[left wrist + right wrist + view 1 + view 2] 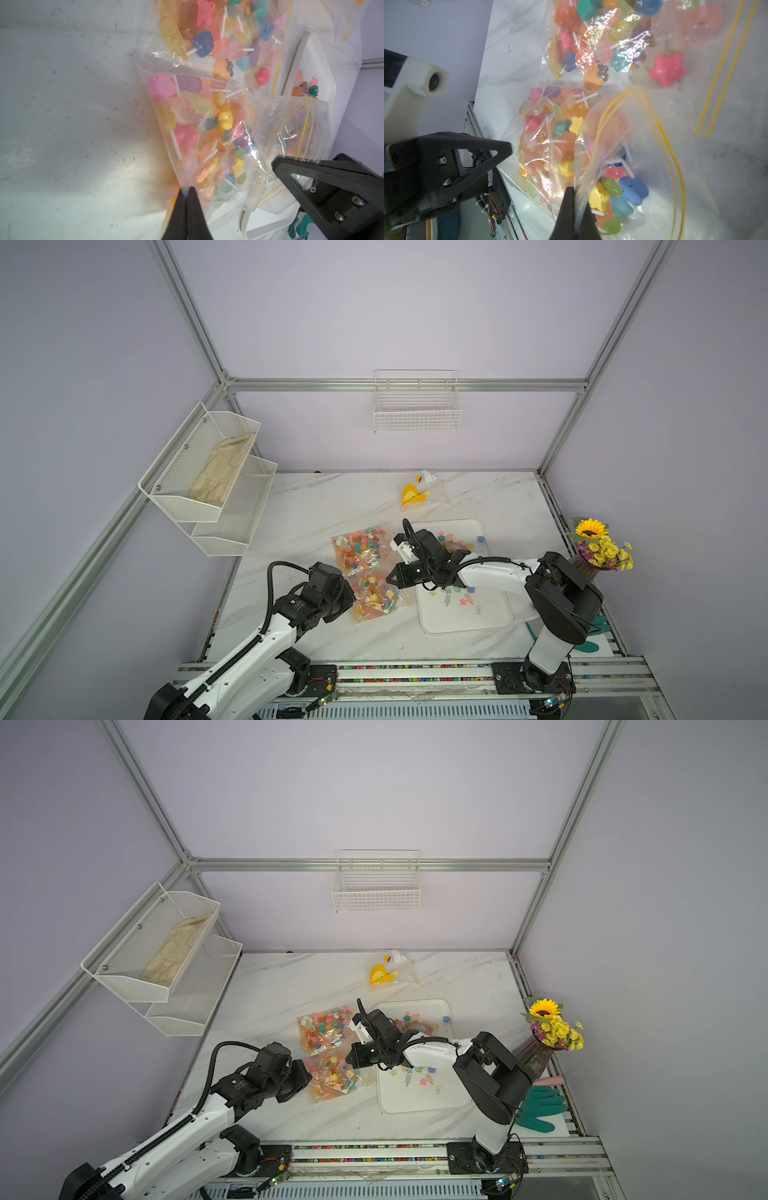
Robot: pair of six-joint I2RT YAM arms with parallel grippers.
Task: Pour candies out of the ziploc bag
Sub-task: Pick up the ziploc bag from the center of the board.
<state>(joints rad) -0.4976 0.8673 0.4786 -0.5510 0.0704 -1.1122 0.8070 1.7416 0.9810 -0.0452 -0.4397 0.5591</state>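
Observation:
Two clear ziploc bags of candies lie left of the white tray (494, 614). My left gripper (188, 190) is shut on a corner of the nearer ziploc bag (376, 597), with plastic film pinched between its tips. My right gripper (576, 193) is shut on the film near that bag's yellow zip line (660, 128), whose mouth gapes in a loop. Coloured candies (224, 119) on pale sticks fill the bag, and more candies (451, 597) lie loose on the tray. In both top views the grippers (388, 578) (311, 1078) face each other across the bag.
The other candy bag (361, 547) lies just beyond. A small bag holding something yellow (419, 493) lies at the back. A vase of yellow flowers (598, 547) and a teal glove (540, 1106) are at the right edge. A mesh shelf (208, 472) and wire basket (415, 410) hang on the walls.

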